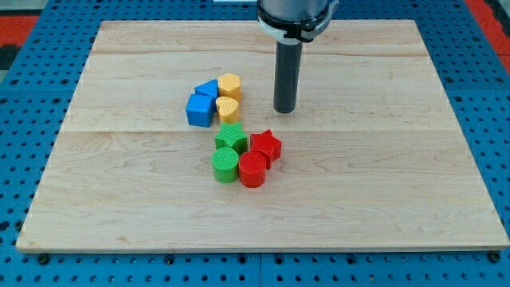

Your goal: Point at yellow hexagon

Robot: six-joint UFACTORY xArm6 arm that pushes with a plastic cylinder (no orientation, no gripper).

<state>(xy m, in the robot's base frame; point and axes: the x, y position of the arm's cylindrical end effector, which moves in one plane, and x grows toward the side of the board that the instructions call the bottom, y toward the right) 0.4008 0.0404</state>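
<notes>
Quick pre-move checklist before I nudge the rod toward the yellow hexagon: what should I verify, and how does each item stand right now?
1. Yellow hexagon visible: ok.
2. My tip visible: ok, to the hexagon's right, apart from it.
3. Board between tip and hexagon free of blocks: ok.
4. Lookalike noted: ok, yellow heart sits directly below the hexagon in view.
5. Neighbours close: not ok, a blue block sits against the hexagon's left.
6. Tip touching board: cannot tell.

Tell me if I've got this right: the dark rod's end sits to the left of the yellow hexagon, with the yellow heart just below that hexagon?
Not quite. The camera view shows my tip to the right of the yellow hexagon, not the left, and not touching it. The yellow heart does sit just below that hexagon.
</notes>
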